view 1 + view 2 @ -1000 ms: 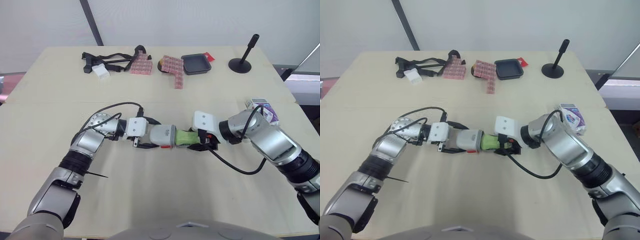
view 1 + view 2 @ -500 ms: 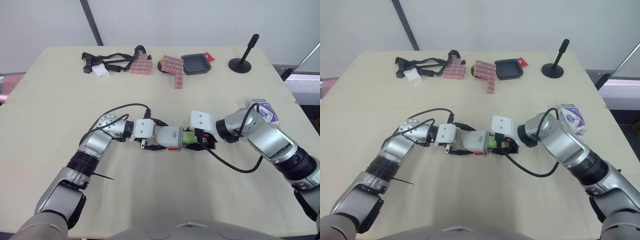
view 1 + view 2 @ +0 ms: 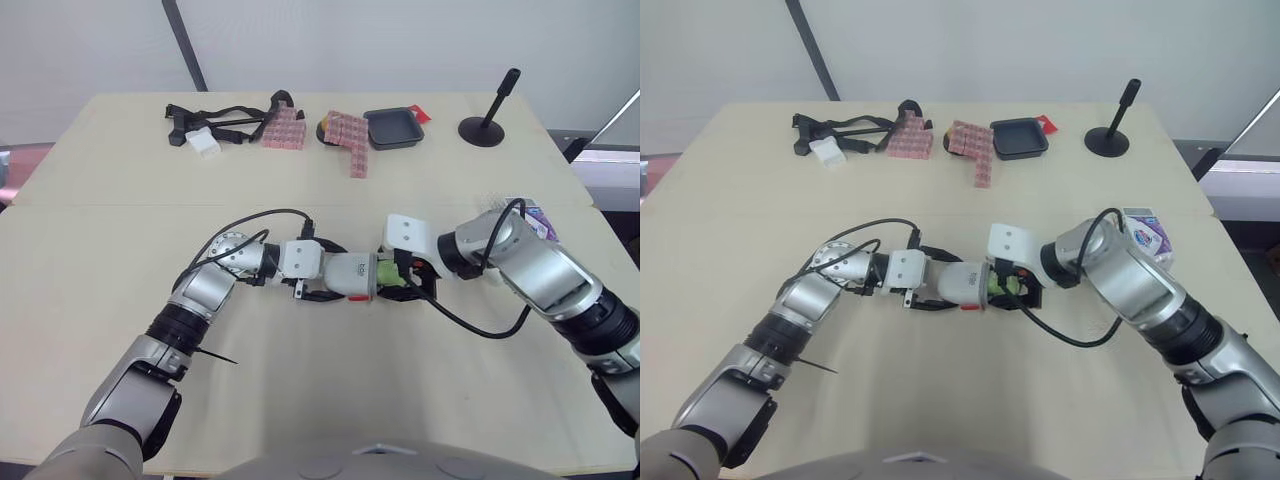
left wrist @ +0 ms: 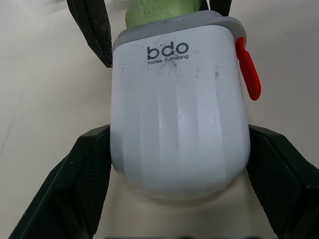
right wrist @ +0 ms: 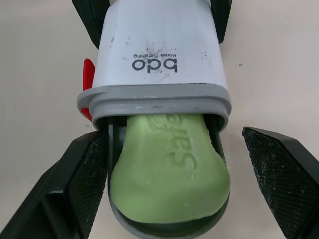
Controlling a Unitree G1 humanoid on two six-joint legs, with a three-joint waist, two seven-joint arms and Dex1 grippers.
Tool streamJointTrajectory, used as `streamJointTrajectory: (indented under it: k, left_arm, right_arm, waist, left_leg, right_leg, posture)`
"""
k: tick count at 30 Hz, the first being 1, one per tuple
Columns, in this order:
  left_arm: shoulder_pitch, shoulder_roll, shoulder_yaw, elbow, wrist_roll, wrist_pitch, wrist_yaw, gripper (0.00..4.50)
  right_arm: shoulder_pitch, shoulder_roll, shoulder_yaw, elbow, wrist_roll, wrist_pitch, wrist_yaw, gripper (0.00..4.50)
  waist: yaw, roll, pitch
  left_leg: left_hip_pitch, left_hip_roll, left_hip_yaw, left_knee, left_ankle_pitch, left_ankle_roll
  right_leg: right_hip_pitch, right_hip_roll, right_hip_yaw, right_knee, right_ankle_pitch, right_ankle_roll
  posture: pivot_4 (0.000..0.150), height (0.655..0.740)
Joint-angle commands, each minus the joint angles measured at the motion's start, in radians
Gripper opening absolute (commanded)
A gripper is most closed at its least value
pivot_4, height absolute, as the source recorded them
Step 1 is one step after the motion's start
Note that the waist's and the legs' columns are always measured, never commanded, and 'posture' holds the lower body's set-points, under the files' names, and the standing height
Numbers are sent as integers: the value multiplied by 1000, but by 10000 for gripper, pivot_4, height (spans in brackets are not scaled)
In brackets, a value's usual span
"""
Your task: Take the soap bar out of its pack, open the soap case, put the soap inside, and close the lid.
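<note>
Since a second ago the left arm has pushed across toward the right one, and the white soap case (image 4: pixel 179 109) has slid over the far part of the green soap (image 5: pixel 169 184). A long stretch of green showed between the two arms then; from above, a short sliver shows now.

The left claw (image 4: pixel 178 149) pinches the soap case from both sides, its black fingers (image 4: pixel 75 184) pressed flat against the white shell, with the red tab (image 4: pixel 247 69) sticking out at one edge. The right claw (image 5: pixel 172 144) faces it with its fingers (image 5: pixel 279 169) spread wide on either side of the open end, pinching nothing. One finger sits just beside the grey inner tray (image 5: pixel 164 230), though I cannot tell whether it touches. The other stands clearly apart.

The soap lies in that tray, its far end already under the case's grey collar (image 5: pixel 154 97) and its rounded near end still out in the open. The lid is not yet closed.

All this sits low over the middle of the worktop (image 3: pixel 300 400). The soap pack (image 3: pixel 1145 235) lies near the right edge, beside the right arm. Along the far side are black straps (image 3: pixel 220 120), pink blocks (image 3: pixel 345 135), a black tray (image 3: pixel 392 128) and a black stand (image 3: pixel 485 120).
</note>
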Motion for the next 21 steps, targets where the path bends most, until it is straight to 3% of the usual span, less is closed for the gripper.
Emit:
streamJointTrajectory:
  k: [1, 13, 21]
  left_arm:
    - [-13, 3, 0, -29, -6, -3, 4, 34464]
    - [-28, 8, 0, -4, -2, -19, 1, 34464]
    - [-31, 8, -2, -3, -5, -22, 1, 34464]
  right_arm:
    - [17, -42, -57, -51, 35, -10, 25, 44467]
    - [130, -133, -168, -79, 97, -41, 33, 44467]
    - [174, -115, -163, -33, 62, -162, 9, 19826]
  waist:
    - [0, 0, 0]
    - [-1, 0, 0]
    - [-2, 0, 0]
  left_leg:
    - [0, 0, 0, 0, 0, 0]
    - [0, 1, 0, 0, 0, 0]
    - [0, 1, 0, 0, 0, 0]
  right_leg:
    - [0, 0, 0, 0, 0, 0]
    - [0, 0, 0, -1, 0, 0]
    - [0, 0, 0, -1, 0, 0]
  posture:
    - [1500, 7400]
    - [1500, 7400]
    - [1500, 7400]
